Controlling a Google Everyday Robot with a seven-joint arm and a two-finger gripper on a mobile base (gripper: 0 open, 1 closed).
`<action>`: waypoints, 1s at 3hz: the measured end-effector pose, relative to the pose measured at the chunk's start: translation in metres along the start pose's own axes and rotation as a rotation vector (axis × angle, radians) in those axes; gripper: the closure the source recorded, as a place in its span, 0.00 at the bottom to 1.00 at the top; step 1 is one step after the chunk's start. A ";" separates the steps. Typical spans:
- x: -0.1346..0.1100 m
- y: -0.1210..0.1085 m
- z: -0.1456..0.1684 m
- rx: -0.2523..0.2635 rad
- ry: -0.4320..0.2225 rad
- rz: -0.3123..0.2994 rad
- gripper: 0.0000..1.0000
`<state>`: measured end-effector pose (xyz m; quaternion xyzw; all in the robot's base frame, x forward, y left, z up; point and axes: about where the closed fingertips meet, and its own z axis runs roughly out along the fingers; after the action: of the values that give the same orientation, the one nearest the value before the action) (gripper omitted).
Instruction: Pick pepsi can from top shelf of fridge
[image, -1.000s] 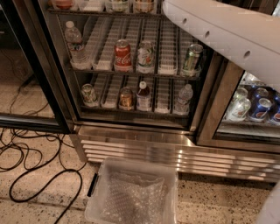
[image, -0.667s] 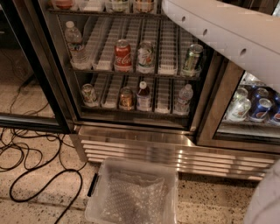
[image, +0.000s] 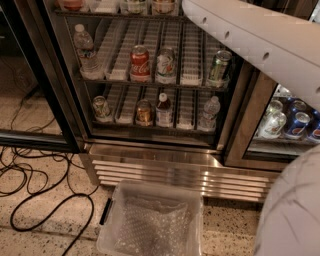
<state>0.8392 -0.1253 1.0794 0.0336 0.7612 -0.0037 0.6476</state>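
The main change for you to log: the white rounded robot shell (image: 292, 210) at 4 to 5 o'clock has grown a lot. A second ago it was a sliver in the corner. It then crept inward and now fills that corner, hiding more speckled floor (image: 230, 235) and the right end of the base grille (image: 190, 175). The gripper is out of frame.
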 end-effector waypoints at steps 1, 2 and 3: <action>0.003 -0.002 0.010 0.007 0.003 0.002 0.20; 0.006 -0.006 0.018 0.012 0.004 0.005 0.39; 0.006 -0.006 0.018 0.012 0.004 0.005 0.62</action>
<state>0.8555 -0.1321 1.0701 0.0395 0.7623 -0.0067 0.6460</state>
